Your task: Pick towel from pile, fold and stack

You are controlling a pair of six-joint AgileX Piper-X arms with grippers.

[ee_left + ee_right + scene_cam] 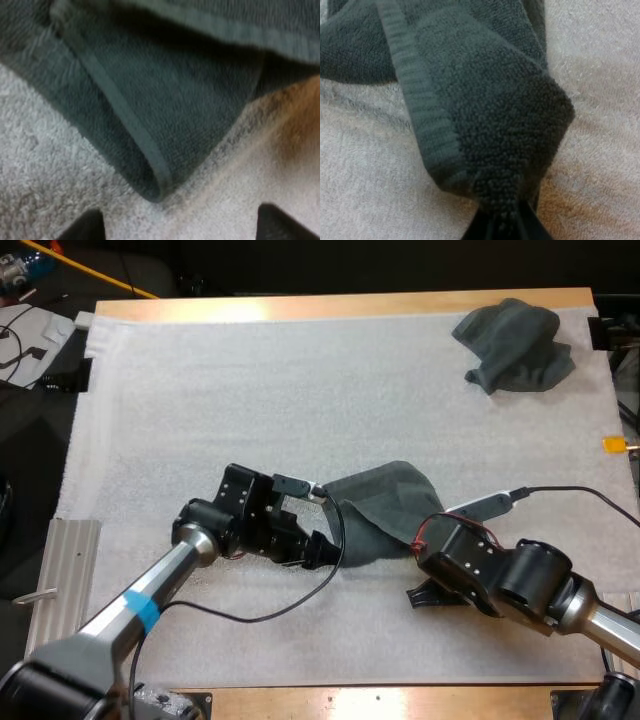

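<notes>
A dark grey-green towel [385,502] lies partly folded on the white mat [250,390], between my two grippers. My left gripper [328,546] is at its left corner. In the left wrist view its fingertips [82,227] stand apart, and the towel's hemmed corner [155,187] lies on the mat just ahead of them, untouched. My right gripper [420,552] is at the towel's lower right corner. In the right wrist view that gripper [505,225] is shut on a bunched corner of the towel [495,125].
A second towel [515,345] lies crumpled at the mat's far right corner. A ribbed metal plate [65,570] sits off the mat's left edge. Wooden table edge [350,305] runs along the far side.
</notes>
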